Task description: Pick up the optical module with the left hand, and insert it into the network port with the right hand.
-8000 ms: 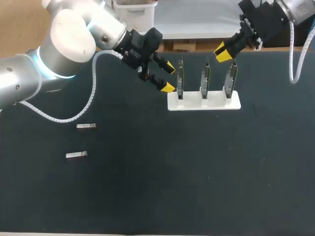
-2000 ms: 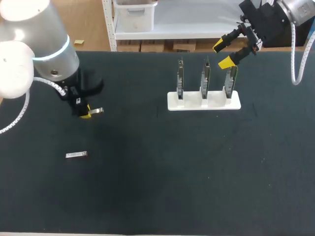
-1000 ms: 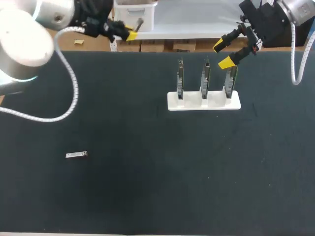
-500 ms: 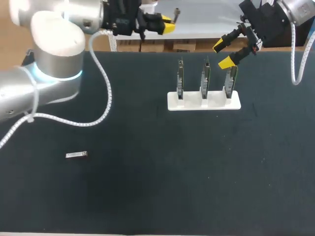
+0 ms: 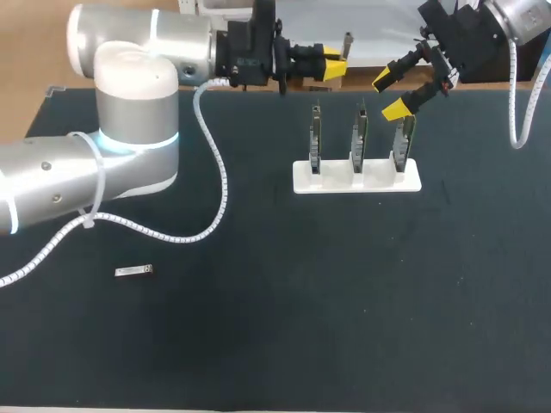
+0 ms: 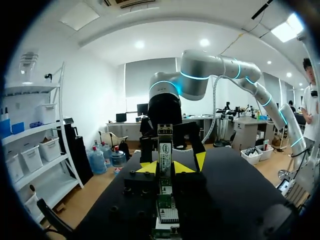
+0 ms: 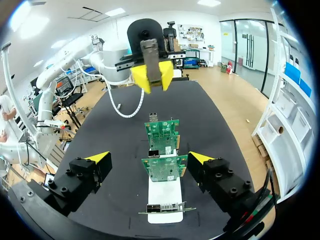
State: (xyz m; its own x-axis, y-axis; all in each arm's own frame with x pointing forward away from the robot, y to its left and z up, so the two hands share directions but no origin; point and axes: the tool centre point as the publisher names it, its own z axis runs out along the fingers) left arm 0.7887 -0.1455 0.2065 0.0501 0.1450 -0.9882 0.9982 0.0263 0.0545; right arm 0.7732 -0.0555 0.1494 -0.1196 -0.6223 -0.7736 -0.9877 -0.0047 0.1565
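Above table (image 5: 344,301): module (image 5: 346,40) (in end effector (image 5: 331,58))

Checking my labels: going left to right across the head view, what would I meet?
Loose module → left tool gripping the held module → middle card → right tool, open.

Overall: bright, even indoor light in all three views.
Source: ceiling lamps (image 6: 202,42) overhead, left wrist view; ceiling panel (image 7: 116,11), right wrist view.
Table (image 5: 344,301): matte black, no glare; shadows faint.
Left arm (image 5: 129,86): soft sheen on white shell.
Optical module (image 7: 151,62): dull gleam on metal.
White stand (image 5: 336,179): brightest thing on the table.
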